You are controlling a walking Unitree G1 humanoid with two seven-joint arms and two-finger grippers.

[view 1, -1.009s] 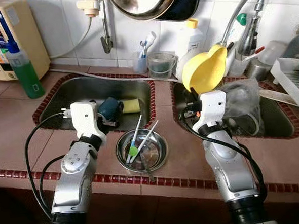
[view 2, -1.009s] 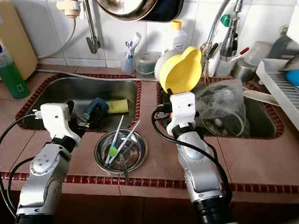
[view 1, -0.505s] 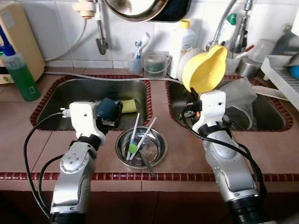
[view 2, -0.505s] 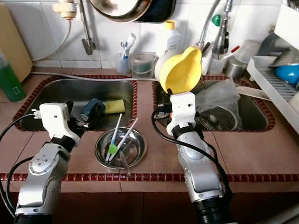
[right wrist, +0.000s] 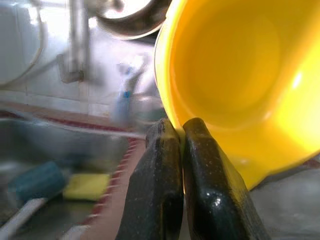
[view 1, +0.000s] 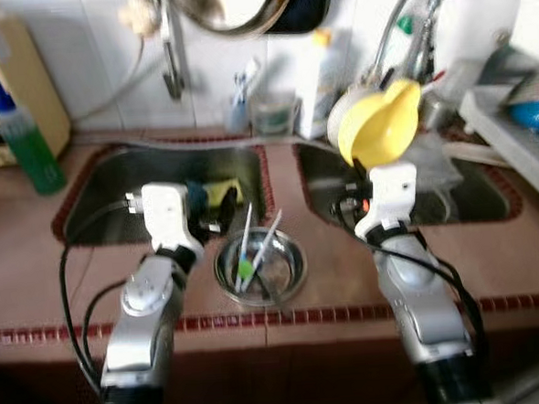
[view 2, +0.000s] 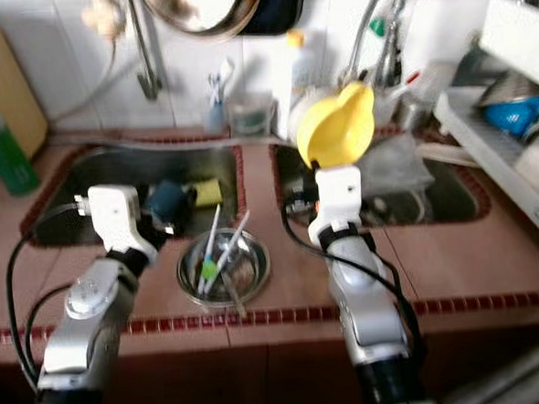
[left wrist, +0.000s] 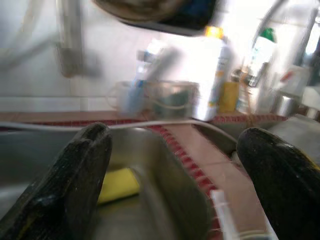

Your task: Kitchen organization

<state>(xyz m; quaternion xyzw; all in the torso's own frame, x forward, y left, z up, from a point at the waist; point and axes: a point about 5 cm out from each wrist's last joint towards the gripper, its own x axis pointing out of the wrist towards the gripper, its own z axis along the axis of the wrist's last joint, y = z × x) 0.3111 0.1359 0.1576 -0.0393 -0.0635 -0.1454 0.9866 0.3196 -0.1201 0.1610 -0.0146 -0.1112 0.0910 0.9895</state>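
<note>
the right end effector point(right wrist: 181, 175) grips the yellow bowl's point(view 1: 379, 127) rim, now lifted slightly higher above the right sink point(view 1: 490, 209); the left end effector point(left wrist: 175, 175) stays open, empty.

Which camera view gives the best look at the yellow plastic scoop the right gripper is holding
The right wrist view: the yellow plastic scoop looms large, its rim pinched by the right gripper. Both eye views, blurred, show it small, raised above the right sink.
</note>
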